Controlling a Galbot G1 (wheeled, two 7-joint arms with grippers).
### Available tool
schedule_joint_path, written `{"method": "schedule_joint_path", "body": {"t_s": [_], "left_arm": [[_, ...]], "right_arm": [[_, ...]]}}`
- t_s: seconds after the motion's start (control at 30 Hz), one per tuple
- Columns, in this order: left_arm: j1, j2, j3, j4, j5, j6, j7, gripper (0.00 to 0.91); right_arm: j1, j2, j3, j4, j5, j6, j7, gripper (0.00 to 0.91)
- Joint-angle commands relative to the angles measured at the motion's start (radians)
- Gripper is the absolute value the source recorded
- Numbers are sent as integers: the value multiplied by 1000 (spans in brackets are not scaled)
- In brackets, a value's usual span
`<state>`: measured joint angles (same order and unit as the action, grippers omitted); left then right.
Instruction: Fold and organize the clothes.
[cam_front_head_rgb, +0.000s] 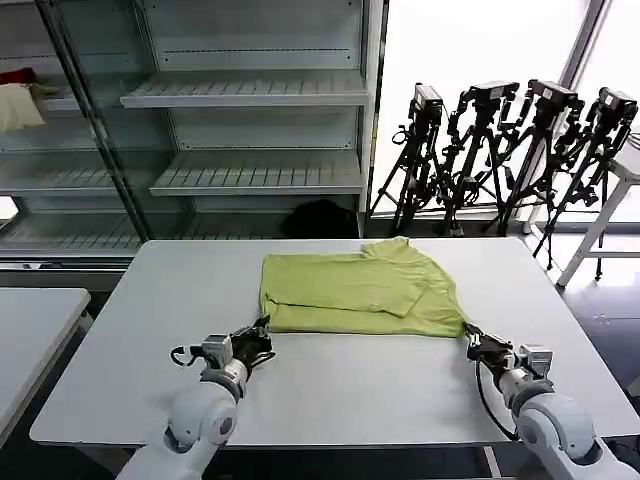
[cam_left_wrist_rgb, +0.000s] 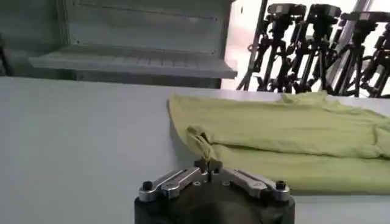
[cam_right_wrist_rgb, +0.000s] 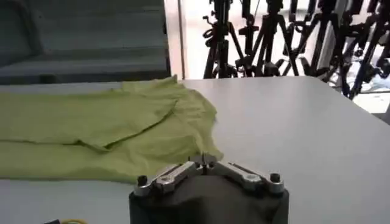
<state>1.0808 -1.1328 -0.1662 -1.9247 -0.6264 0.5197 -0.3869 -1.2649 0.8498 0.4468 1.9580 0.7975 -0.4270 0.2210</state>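
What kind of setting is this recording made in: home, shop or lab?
Most likely a lab or test room dressed like a shop. Bare glass-fronted display shelving stands behind the white table, and a row of camera tripods lines the bright window. A T-shirt lies on the table.

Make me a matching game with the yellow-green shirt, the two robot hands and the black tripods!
Things:
1. T-shirt
2. left gripper
3. right gripper
4. tripods

Places:
A. standing on the floor behind the table
B. at the shirt's near right corner
C. lying partly folded on the white table
D. at the shirt's near left corner

Pairs: 1-C, 2-D, 3-B, 4-A
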Motion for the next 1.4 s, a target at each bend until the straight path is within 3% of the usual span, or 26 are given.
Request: {"method": "schedule_joint_path", "body": {"t_s": [0.03,0.37,0.7,1.2,1.23,1.3,1.33,1.37,1.4], "left_arm": [[135,64,-20,-177,4,16,-48,0],[450,111,-128,-381,72,36,-165,0],[605,105,-183,-473,166,39,-216,10],[739,90,-190,-492,209,22,-287,30],[742,89,-185,-491,215,22,-294,60],[751,84,-178,-494,220,21,-301,443],[755,82,-177,-495,223,22,-301,534],[761,80,-172,-496,226,21,-302,736],[763,78,-169,-492,233,20,-306,856]], "right_arm": [[-96,-36,8,158,14,-28,11,0],[-381,-127,104,297,9,-9,9,0],[-592,-125,146,346,-37,-1,11,0],[-648,-113,144,350,-74,27,8,0],[-645,-112,143,349,-76,28,8,0],[-639,-108,140,349,-82,29,6,0],[-639,-108,140,349,-83,29,6,0],[-640,-106,139,351,-84,30,6,0],[-640,-104,138,352,-85,30,6,0]]}}
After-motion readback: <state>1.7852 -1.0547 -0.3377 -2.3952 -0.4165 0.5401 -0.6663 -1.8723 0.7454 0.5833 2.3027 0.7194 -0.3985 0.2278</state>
